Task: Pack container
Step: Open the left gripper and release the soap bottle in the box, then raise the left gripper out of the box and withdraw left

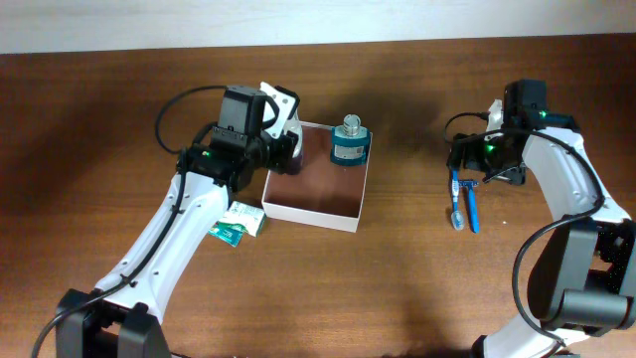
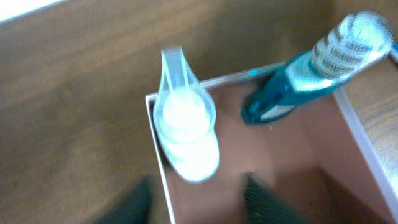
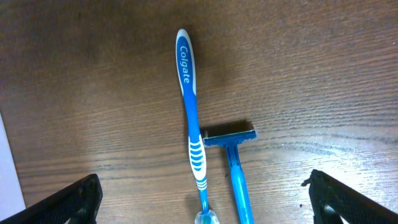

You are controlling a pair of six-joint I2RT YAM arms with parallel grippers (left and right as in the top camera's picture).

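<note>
Overhead: one square, shallow container [image 1: 343,214], with thin white walls and a reddish-brown floor, sits mid-table. In it stand one teal mouthwash bottle [image 1: 349,142] at one far corner and one white bottle [image 1: 282,111] at the other, by the left gripper [image 1: 286,151]. One green-white sachet [image 1: 237,225] lies just beside its near left corner. One toothbrush [image 1: 456,199] and one razor [image 1: 471,207] lie side by side near the right gripper [image 1: 469,159]

Left wrist, blurred: the fingers [image 2: 144,200] are half open, closing, nothing between them, above the container

Right wrist: the fingers [image 3: 65,199] are wide apart and empty; the toothbrush handle reads "Colgate"
</note>
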